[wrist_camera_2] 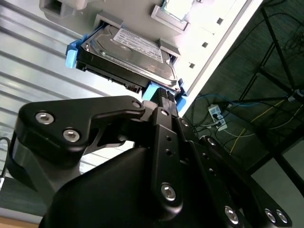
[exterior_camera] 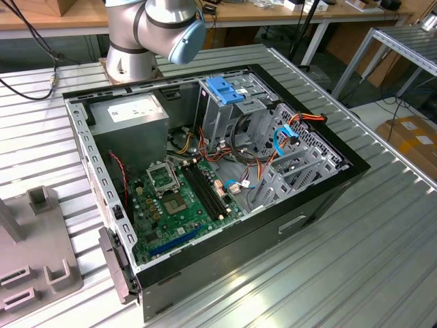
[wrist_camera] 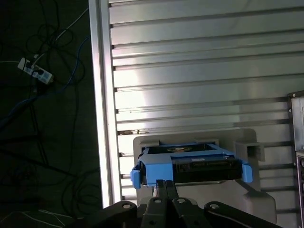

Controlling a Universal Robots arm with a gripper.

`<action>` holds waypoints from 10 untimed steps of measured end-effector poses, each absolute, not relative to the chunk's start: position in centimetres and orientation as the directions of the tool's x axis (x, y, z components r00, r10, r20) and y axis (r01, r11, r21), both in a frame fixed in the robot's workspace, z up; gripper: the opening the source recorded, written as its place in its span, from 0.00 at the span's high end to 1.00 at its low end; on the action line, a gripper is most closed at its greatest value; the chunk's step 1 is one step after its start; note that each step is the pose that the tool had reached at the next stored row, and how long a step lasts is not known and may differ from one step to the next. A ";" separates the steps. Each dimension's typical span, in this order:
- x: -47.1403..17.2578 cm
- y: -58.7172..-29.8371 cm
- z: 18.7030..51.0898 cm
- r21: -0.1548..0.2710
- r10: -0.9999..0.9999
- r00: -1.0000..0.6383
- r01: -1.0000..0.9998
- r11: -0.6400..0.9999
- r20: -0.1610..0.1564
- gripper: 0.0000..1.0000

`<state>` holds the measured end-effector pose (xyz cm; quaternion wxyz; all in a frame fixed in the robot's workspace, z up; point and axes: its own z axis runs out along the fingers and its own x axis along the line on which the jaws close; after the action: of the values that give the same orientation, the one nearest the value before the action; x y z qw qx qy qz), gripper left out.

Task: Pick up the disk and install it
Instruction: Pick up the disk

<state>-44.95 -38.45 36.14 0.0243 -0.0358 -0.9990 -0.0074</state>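
The disk (wrist_camera_2: pixel 126 54) is a grey-metal drive with a white label in a bright blue carrier. It rests in a slot of a pale grey holder (wrist_camera_2: pixel 142 21) on the ribbed metal table. In the first wrist view the disk (wrist_camera: pixel 190 164) is seen end-on, its blue frame facing the camera. My gripper (wrist_camera_2: pixel 164 95) reaches up to the carrier's near blue edge and is above it, nearer one end. In the first wrist view, my gripper (wrist_camera: pixel 165 183) is over the lower edge of the blue frame.
The open computer case (exterior_camera: pixel 321 198) lies on the table with the motherboard (exterior_camera: pixel 177 198), a power-supply box (exterior_camera: pixel 130 113) and a blue-capped drive cage (exterior_camera: pixel 225 89) inside. The arm's base (exterior_camera: pixel 130 55) stands behind it. A grey fixture (exterior_camera: pixel 34 260) sits at the exterior view's left. The table edge (wrist_camera: pixel 100 118) runs close to the holder.
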 end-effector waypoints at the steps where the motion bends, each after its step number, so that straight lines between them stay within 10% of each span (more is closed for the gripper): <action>1: -45.0 -38.4 36.1 0.013 0.063 -0.997 0.064 0.998 0.049 0.89; 10: -45.0 -38.4 36.1 0.013 -0.227 -0.973 -0.227 0.974 0.049 0.89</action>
<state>-44.95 -38.45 36.13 0.0251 0.1143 -0.9931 -0.0037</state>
